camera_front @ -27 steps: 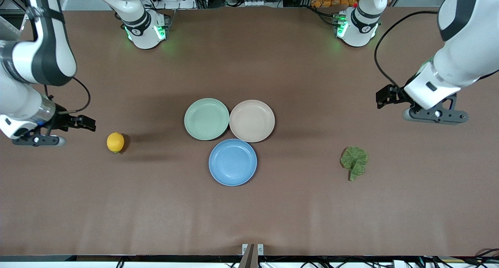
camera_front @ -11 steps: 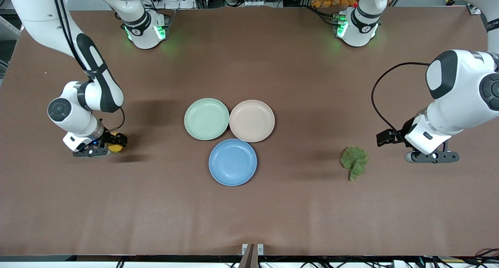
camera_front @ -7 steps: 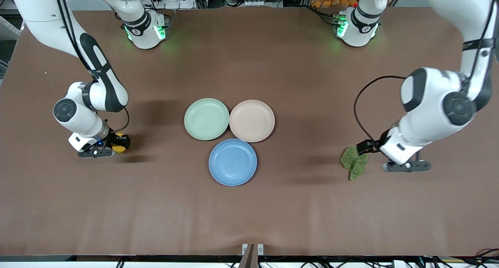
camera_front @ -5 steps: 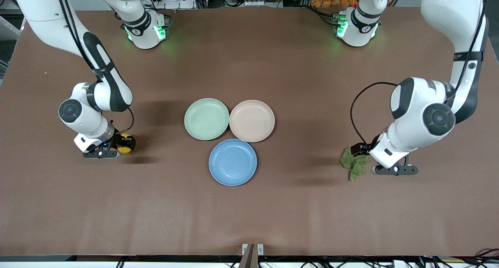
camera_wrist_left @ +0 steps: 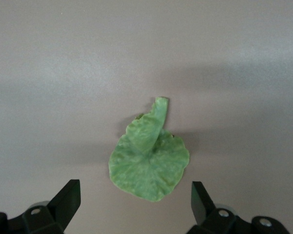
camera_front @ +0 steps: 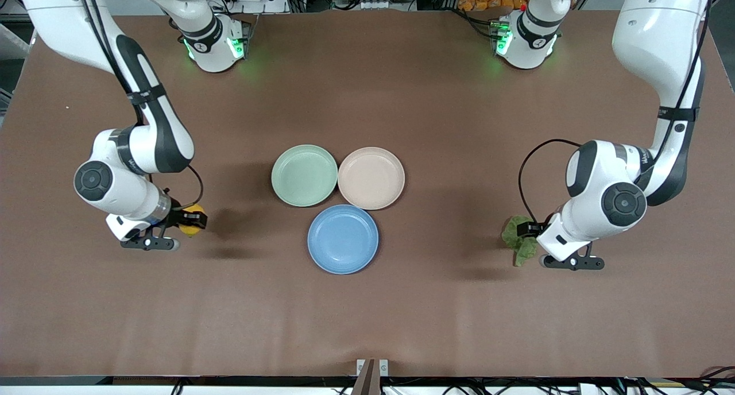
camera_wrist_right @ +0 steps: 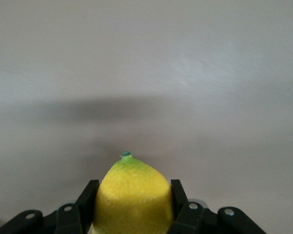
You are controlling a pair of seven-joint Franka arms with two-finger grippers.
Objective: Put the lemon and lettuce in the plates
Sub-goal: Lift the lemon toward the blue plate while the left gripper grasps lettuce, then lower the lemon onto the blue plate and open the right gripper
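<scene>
My right gripper [camera_front: 190, 220] is shut on the yellow lemon [camera_front: 193, 226] toward the right arm's end of the table. In the right wrist view the lemon [camera_wrist_right: 132, 195] fills the gap between the black fingers [camera_wrist_right: 87, 196], its green tip pointing outward. My left gripper [camera_front: 527, 234] hangs open low over the green lettuce [camera_front: 515, 241]. Seen from the left wrist, the leaf [camera_wrist_left: 149, 161] lies flat on the table, with my left gripper [camera_wrist_left: 135, 200] spread wide at its broad end. The blue plate [camera_front: 343, 239] and the beige plate [camera_front: 371, 178] sit empty mid-table.
A pale mint-green plate [camera_front: 304, 175] touches the beige plate, on the side toward the right arm's end. The brown table [camera_front: 367, 314] stretches bare between the plates and each gripper. Both robot bases stand along the table edge farthest from the front camera.
My right gripper closed on the lemon and has carried it a little toward the plates. My left arm came down and in over the lettuce, its gripper staying open.
</scene>
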